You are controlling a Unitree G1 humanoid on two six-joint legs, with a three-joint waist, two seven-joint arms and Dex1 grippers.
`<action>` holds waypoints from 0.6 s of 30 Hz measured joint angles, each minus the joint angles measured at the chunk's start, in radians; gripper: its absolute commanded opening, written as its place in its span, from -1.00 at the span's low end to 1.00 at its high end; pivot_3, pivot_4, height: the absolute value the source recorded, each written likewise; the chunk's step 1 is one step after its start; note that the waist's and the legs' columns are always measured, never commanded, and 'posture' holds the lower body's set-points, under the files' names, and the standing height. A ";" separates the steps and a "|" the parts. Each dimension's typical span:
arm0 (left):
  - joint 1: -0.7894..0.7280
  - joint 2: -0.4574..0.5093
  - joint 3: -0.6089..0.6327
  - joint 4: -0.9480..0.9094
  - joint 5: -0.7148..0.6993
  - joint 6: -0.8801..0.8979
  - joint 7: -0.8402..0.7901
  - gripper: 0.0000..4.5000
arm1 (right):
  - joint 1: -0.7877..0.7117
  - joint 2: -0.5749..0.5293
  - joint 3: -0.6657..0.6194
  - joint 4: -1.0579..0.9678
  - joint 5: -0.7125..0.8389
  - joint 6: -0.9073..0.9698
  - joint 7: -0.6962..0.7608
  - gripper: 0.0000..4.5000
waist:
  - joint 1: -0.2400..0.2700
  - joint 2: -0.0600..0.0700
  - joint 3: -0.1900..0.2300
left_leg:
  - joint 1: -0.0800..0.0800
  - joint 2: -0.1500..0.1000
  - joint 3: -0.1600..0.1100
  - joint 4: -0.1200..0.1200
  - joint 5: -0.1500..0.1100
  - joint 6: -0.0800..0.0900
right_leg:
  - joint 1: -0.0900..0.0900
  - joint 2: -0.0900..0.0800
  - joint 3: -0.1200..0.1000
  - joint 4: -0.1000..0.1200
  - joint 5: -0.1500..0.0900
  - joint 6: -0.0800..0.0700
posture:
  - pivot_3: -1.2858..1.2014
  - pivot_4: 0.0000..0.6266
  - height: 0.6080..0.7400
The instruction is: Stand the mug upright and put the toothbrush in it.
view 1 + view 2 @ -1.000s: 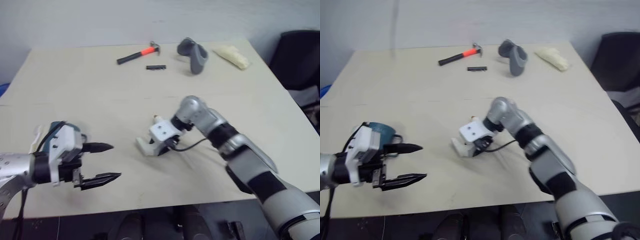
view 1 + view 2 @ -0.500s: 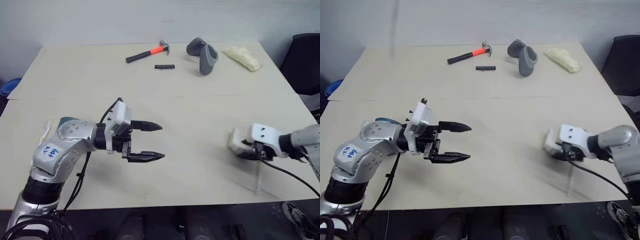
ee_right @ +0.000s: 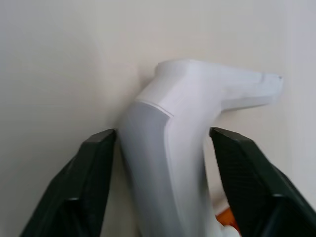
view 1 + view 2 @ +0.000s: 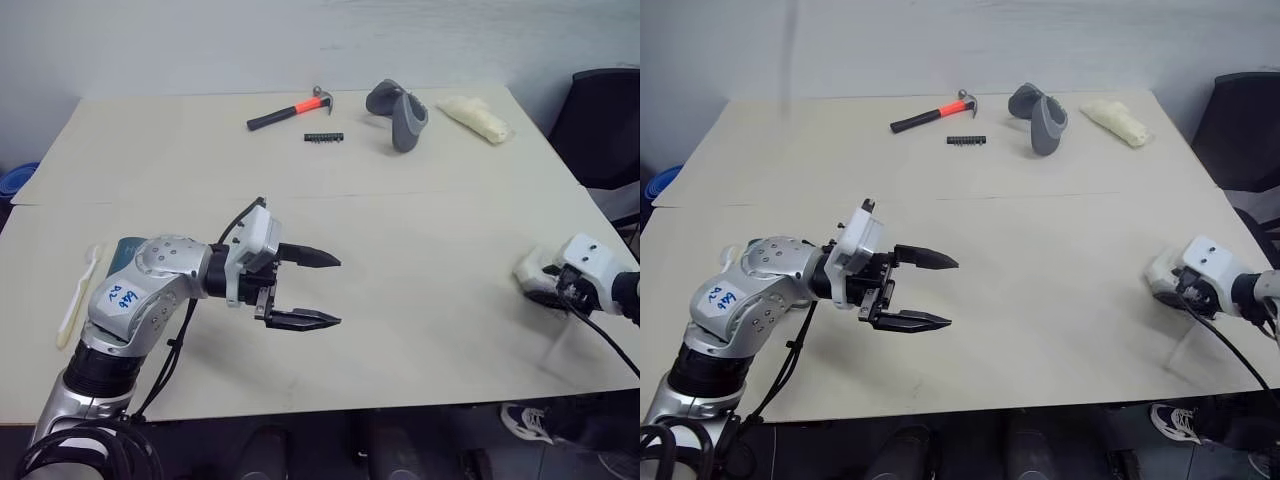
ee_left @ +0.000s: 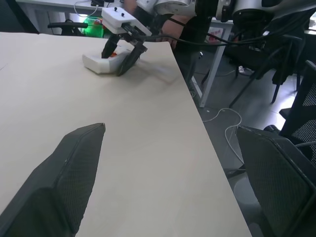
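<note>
The toothbrush (image 4: 76,296), slim and pale cream, lies flat near the table's left edge. A sliver of the teal mug (image 4: 120,250) shows just behind my left arm, most of it hidden. My left gripper (image 4: 312,290) hovers over the middle of the table, pointing right, open and empty. Far right, by the table's edge, my right gripper (image 4: 550,292) stands open astride a white glue gun (image 3: 168,148) that rests on the table. The right wrist view shows a finger (image 3: 94,182) on each side of its handle.
At the back of the table lie a hammer (image 4: 290,106) with an orange grip, a black bit strip (image 4: 323,137), a grey curved object (image 4: 400,116) and a pale yellow bag (image 4: 475,116). A black chair (image 4: 605,130) stands off the right side.
My right arm carried the glue gun from the table's middle to the right edge, and its jaws have spread. My left gripper moved in from the left toward the middle, still open.
</note>
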 measured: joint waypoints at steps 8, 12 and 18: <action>0.083 0.071 0.082 -0.059 -0.010 0.038 0.036 1.00 | -0.003 0.002 0.016 -0.209 0.044 0.096 0.062 0.98 | -0.013 0.001 0.000 | -0.001 0.002 -0.002 -0.001 -0.001 -0.001 | -0.006 0.002 0.005 0.003 0.000 0.000 | 0.03 -0.52 1.00; 0.142 0.136 0.223 -0.135 -0.080 0.111 0.093 1.00 | -0.131 0.051 0.012 -0.465 0.217 0.335 0.100 0.98 | -0.026 0.000 0.001 | -0.002 0.003 -0.001 -0.001 -0.001 -0.002 | -0.011 0.004 0.010 0.006 0.000 0.000 | 0.03 -0.52 1.00; 0.215 0.260 0.331 -0.238 -0.077 0.291 0.295 1.00 | -0.237 0.168 0.028 -0.806 0.575 0.729 0.111 0.98 | 0.006 0.000 0.001 | -0.005 0.004 -0.006 -0.001 -0.002 -0.003 | -0.013 0.004 0.007 0.007 -0.001 -0.002 | 0.03 -0.52 1.00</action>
